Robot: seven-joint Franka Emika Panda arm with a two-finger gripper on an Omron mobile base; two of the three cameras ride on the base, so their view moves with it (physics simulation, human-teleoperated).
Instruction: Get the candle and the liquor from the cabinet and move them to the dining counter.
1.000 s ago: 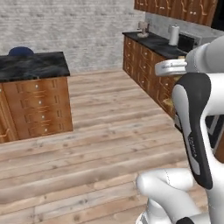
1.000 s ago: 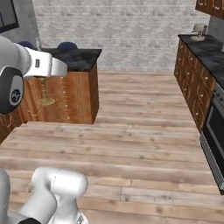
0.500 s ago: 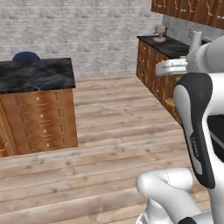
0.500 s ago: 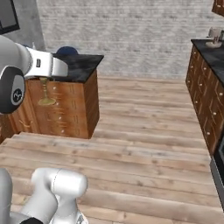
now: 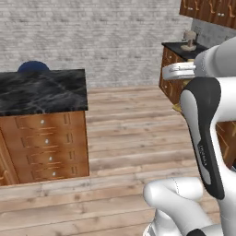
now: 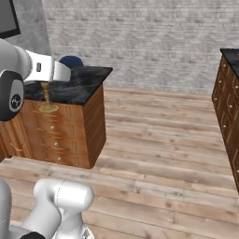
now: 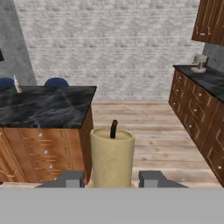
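My gripper [image 7: 111, 177] is shut on the candle [image 7: 111, 157], a pale-yellow taper with a dark wick standing upright between the two finger tips. In the right base view the brass candlestick [image 6: 46, 98] hangs below the hand, in front of the dining counter [image 6: 86, 81]. This black marble slab on a brown drawer base [image 5: 44, 90] lies ahead and to the left [image 7: 48, 105]. A small pale bottle [image 7: 17, 84], apparently the liquor, stands at the slab's far left. The cabinet is at the top right of the hand view.
Blue stools [image 7: 56, 82] stand behind the island. A wall counter with brown drawers [image 7: 197, 100] runs along the right, with a small appliance [image 7: 200, 63] on it. Open plank floor [image 6: 154, 140] lies between island and wall counter. A grey brick wall closes the back.
The whole picture has shifted, so the base has moved: the island now sits nearer and more central, and the wall counter has slid right. The candle stays gripped.
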